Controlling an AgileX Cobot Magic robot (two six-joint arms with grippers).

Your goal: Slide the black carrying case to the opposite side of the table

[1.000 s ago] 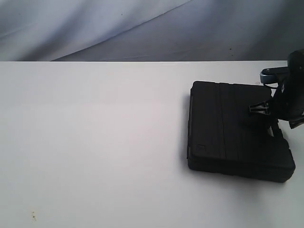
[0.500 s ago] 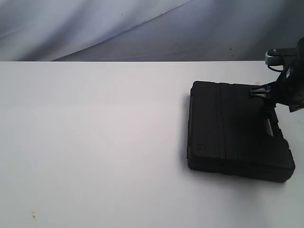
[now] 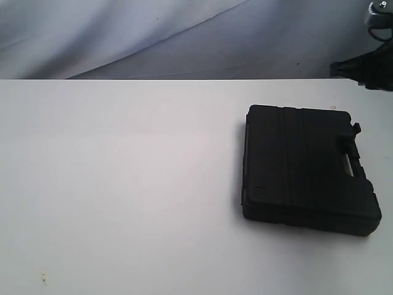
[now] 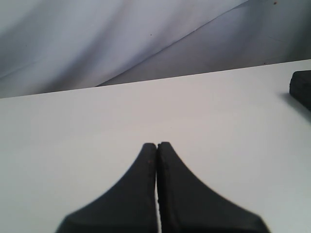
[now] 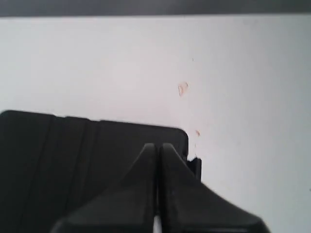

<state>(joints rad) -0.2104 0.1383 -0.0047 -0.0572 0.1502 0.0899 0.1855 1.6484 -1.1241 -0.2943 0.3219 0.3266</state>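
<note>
The black carrying case (image 3: 304, 169) lies flat on the right part of the white table (image 3: 123, 184), its handle side toward the right edge. In the right wrist view the case (image 5: 73, 160) fills the lower left, and my right gripper (image 5: 157, 145) hovers over its corner, shut with nothing between the fingers. In the exterior view the right gripper (image 3: 368, 67) is raised at the top right edge, clear of the case. My left gripper (image 4: 157, 144) is shut and empty above bare table; one corner of the case (image 4: 301, 87) shows at that view's edge.
A grey cloth backdrop (image 3: 153, 37) hangs behind the table's far edge. Faint pink-red smears (image 5: 183, 88) mark the tabletop beside the case's corner. A small speck (image 3: 43, 279) sits near the front left.
The right arm has lifted off the case's top and drawn back up and to the right. The case has not moved.
</note>
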